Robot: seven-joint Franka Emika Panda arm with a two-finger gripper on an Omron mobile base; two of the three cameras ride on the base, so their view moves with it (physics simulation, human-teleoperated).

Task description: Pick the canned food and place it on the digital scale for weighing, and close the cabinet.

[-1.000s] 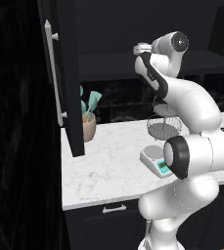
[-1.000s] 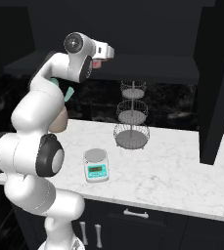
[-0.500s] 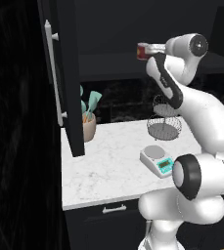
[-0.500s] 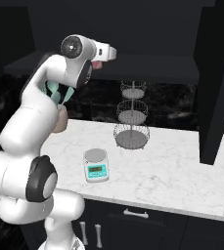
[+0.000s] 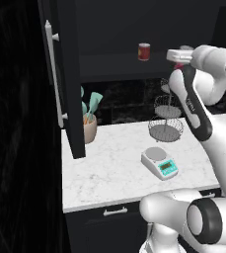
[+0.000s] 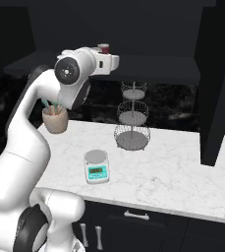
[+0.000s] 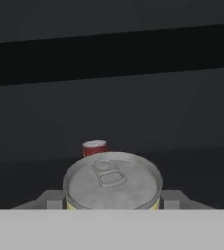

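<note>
Up at the cabinet (image 5: pixel 65 74) shelf, gripper (image 7: pixel 112 202) clamping one canned food (image 7: pixel 112 181); second red can (image 5: pixel 144 51) behind, one digital scale (image 5: pixel 160 163) below

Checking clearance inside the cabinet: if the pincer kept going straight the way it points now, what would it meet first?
Probably the second red can, which stands just beyond the canned food held in the pincer, slightly left of centre. Behind it is the cabinet back wall. Depth is hard to judge.
</note>
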